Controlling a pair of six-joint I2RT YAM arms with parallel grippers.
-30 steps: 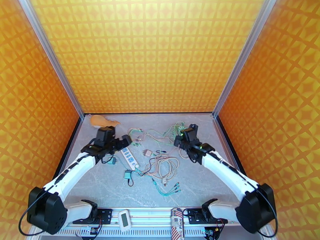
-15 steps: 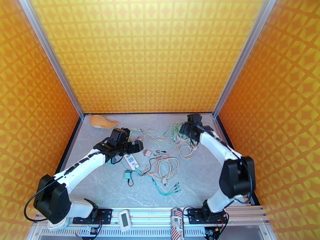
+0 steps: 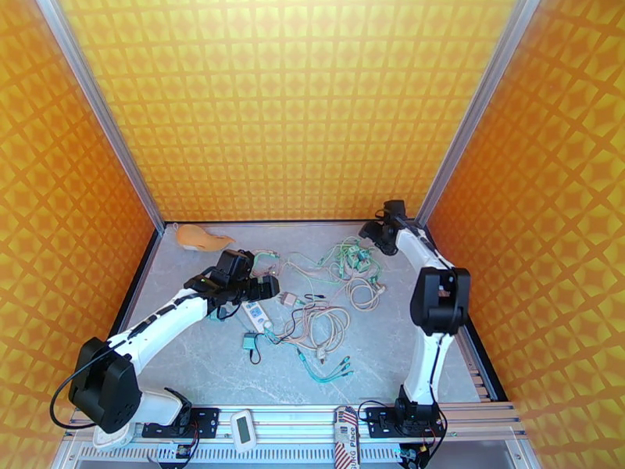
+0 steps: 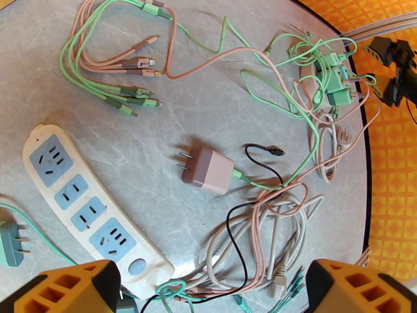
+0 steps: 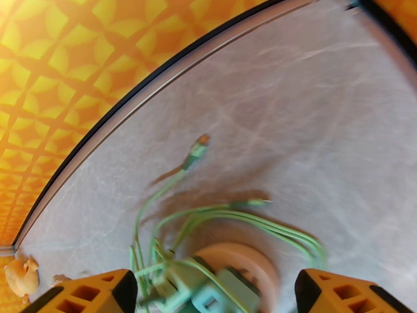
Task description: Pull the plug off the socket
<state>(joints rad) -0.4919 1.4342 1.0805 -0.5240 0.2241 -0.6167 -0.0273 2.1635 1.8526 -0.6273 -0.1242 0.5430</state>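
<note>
L gripper (image 4: 208, 280): hangs wide open, empty, over power strip (image 4: 88, 209), pink plug (image 4: 208, 170); R gripper (image 5: 213, 281): open over green plugs (image 5: 206, 297).

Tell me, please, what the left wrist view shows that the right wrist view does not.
Left wrist, not right wrist: the white power strip, its sockets empty, and a pink plug lying loose beside it. Both: a small tan object by the wall, green cables and teal adapters on the marble table.
</note>
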